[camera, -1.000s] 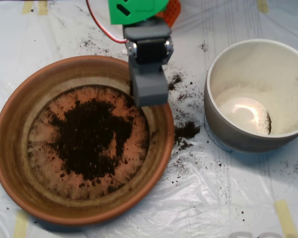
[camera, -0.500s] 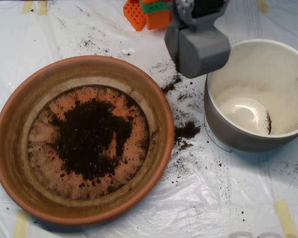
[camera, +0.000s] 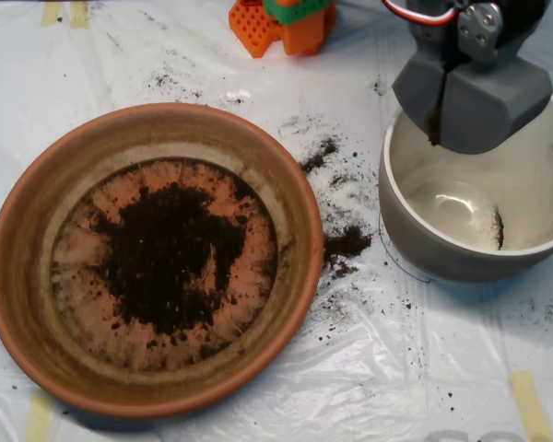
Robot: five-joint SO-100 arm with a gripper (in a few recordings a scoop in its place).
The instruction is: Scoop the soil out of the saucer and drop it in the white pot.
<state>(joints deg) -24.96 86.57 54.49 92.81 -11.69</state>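
Note:
The terracotta saucer (camera: 18, 276) lies at the left, with a dark patch of soil (camera: 170, 258) spread over its middle. At the right stands the white pot (camera: 424, 249), its pale bottom nearly bare except for a thin dark smear near the right side. My grey scoop (camera: 438, 129) hangs over the pot's upper rim and inside. Its two halves are together, and dark soil shows along the narrow seam at its lower left.
Spilled soil (camera: 346, 244) lies on the white plastic sheet between the saucer and the pot, with more specks (camera: 318, 152) above it. An orange and green block (camera: 281, 23) stands at the top edge. Yellow tape strips (camera: 530, 401) mark the sheet.
The scoop has swung from over the saucer's upper right rim across to the right and now hangs over the white pot. The soil in the saucer looks unchanged.

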